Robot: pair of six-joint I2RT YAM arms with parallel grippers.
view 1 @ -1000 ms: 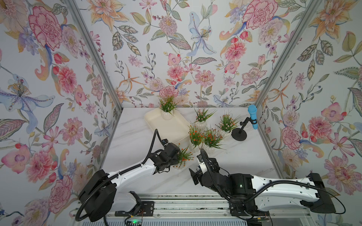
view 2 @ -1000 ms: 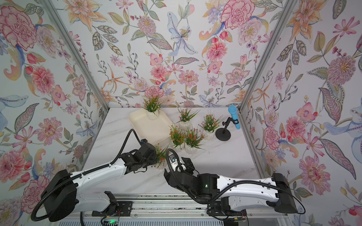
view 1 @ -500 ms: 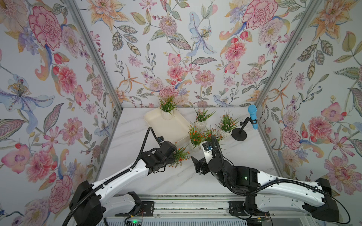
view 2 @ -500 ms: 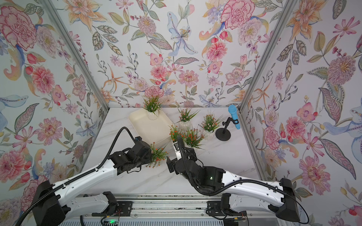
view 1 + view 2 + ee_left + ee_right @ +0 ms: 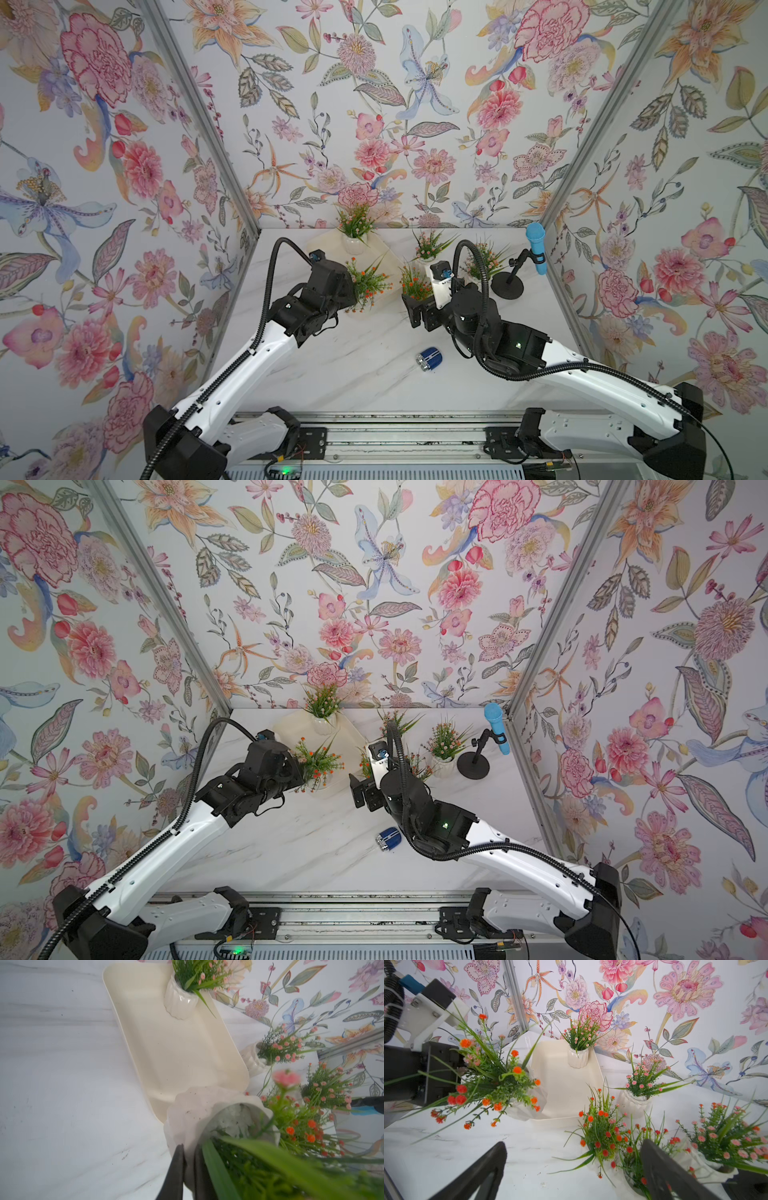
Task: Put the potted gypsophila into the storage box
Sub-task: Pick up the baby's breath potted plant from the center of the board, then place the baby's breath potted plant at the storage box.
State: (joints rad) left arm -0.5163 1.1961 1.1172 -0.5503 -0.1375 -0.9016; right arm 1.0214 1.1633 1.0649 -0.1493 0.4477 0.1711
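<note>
The left gripper (image 5: 188,1150) pinches a tilted orange-flowered pot (image 5: 193,1109) by its rim, at the near corner of the cream tray (image 5: 166,1043). The right gripper (image 5: 574,1145) is spread wide near more pots (image 5: 635,1103) on the table (image 5: 446,1157).

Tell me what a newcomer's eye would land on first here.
The loud floral wallpaper on all three walls comes first. Next is the left gripper, shut on a tilted pot of orange-red flowers by the near end of the storage box, where one pink-flowered pot stands at the far end.
</note>
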